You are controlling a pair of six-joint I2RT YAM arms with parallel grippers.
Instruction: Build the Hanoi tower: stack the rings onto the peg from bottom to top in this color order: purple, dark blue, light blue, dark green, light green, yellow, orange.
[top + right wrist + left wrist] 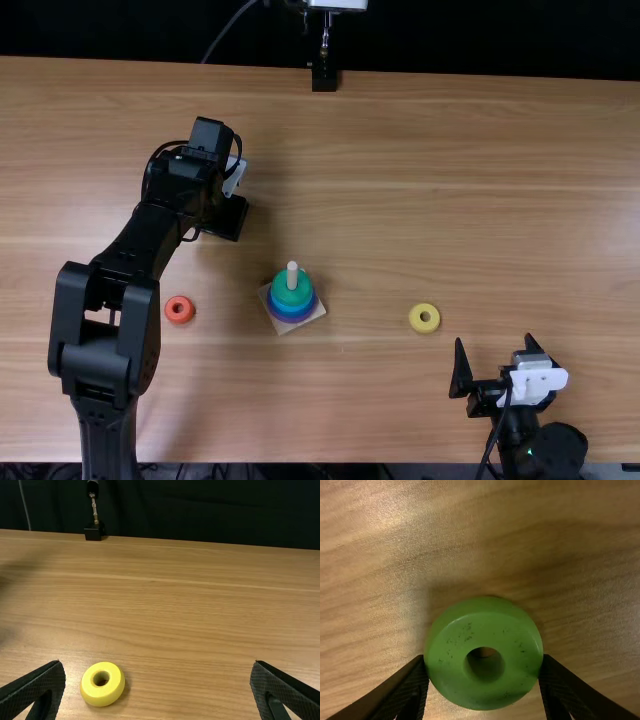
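Your left claw [226, 214] grasping the light green ring [485, 692], your right claw [494, 340] released near the yellow ring [424, 328], the ringed peg [292, 277] between your 2 claws.

A robotics lab or test station is showing around a wooden bench [450, 150].
Two black jointed machines are marking it as such: the left arm [100, 385] is extending over the wood and the right arm [555, 450] is standing at the near edge, with a dark cable [494, 440] running along it and a white bracket [532, 382] sitting near its end. Behind the far edge, a dark curtain [200, 510] is hanging as a backdrop, a thin cable [24, 505] is trailing down before it, and a metal rod [94, 510] is rising from a black base [93, 533].
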